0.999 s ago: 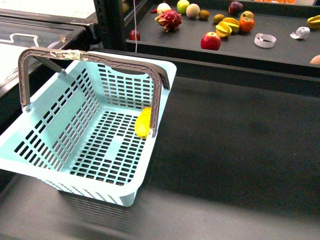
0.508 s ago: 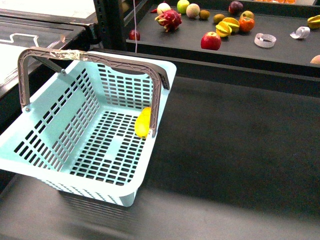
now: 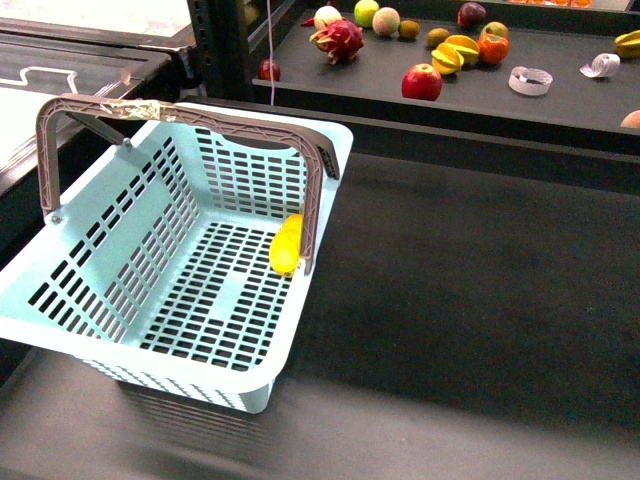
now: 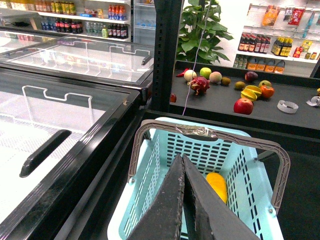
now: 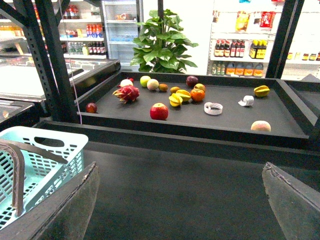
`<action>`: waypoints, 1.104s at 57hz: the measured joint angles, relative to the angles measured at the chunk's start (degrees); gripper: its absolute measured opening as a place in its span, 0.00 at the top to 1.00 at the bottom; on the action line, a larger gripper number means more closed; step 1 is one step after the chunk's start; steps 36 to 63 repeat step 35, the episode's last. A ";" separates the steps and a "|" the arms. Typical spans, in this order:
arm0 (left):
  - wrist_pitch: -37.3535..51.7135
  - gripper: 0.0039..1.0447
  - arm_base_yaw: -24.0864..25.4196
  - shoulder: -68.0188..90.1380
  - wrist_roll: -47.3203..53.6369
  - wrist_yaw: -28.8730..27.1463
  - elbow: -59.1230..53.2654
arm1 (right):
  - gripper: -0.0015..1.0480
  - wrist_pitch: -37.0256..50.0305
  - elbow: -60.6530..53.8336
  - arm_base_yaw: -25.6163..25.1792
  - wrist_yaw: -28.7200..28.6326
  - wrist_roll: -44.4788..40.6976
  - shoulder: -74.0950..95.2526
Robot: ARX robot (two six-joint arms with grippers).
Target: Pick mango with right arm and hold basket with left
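Front view shows the basket [image 3: 150, 290] at the bench's left edge, the mango [image 3: 286, 245] inside against its right wall: smooth, slippery, best gripped across its middle. The left gripper [image 4: 184, 200] is clenched short of the basket; the right gripper [image 5: 180, 200] is spread, empty.

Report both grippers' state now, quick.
Left gripper: shut, fingers pressed together short of the basket, holding nothing visible.
Right gripper: open, fingers spread wide, empty.
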 joint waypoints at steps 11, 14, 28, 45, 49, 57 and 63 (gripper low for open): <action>-3.54 0.98 0.00 -3.52 0.00 0.00 0.00 | 0.08 0.00 0.00 0.00 0.00 -0.02 0.00; -6.95 0.98 0.00 -6.34 0.00 -0.02 0.02 | 0.08 0.00 0.00 0.00 0.00 0.00 0.00; -14.03 0.98 0.00 -13.55 0.02 0.02 0.02 | 0.08 0.00 0.00 0.00 0.00 0.00 0.00; -14.03 0.98 0.00 -13.57 0.02 0.02 0.02 | 0.08 0.00 0.00 0.00 0.00 0.00 0.00; -14.03 0.98 0.00 -13.57 0.02 0.02 0.02 | 0.08 0.00 0.00 0.00 0.00 0.00 0.00; -14.03 0.98 0.00 -13.57 0.02 0.02 0.02 | 0.08 0.00 0.00 0.00 0.00 0.00 0.00; -14.03 0.98 0.00 -13.57 0.02 0.02 0.02 | 0.08 0.00 0.00 0.00 0.00 0.00 0.00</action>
